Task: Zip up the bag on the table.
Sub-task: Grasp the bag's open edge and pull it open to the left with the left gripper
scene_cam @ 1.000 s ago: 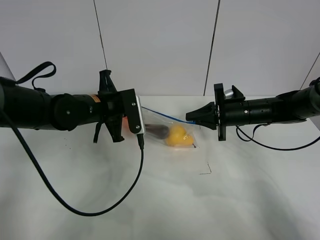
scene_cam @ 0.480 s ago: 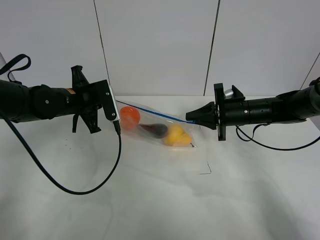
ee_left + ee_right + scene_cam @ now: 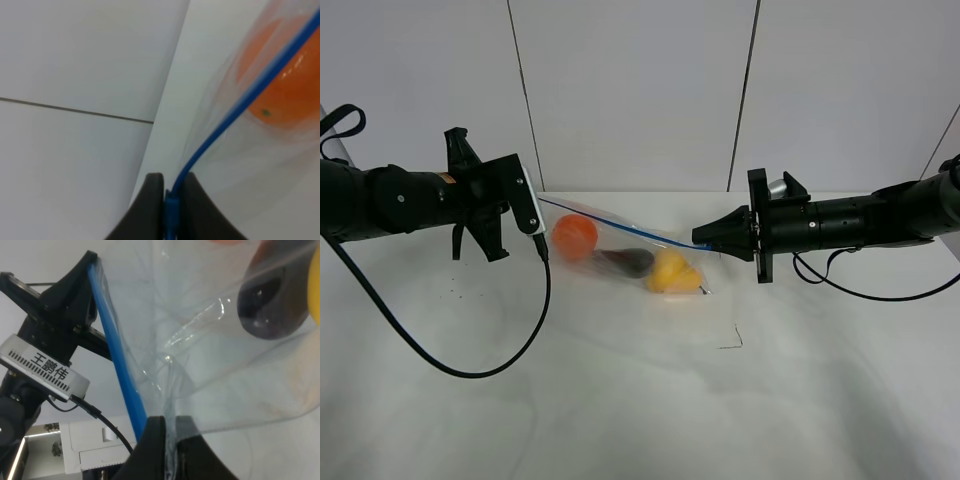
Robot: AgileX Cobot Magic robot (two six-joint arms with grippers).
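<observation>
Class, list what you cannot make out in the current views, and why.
Exterior high: whether the thin blue zip strip on the clear plastic zip bag is sealed; too thin.
Exterior high: tips of the left claw, hidden behind its camera housing.
Left wrist: round orange toy, blurred and cut by the edge.
Right wrist: yellow toy, mostly cut off by the edge.
</observation>
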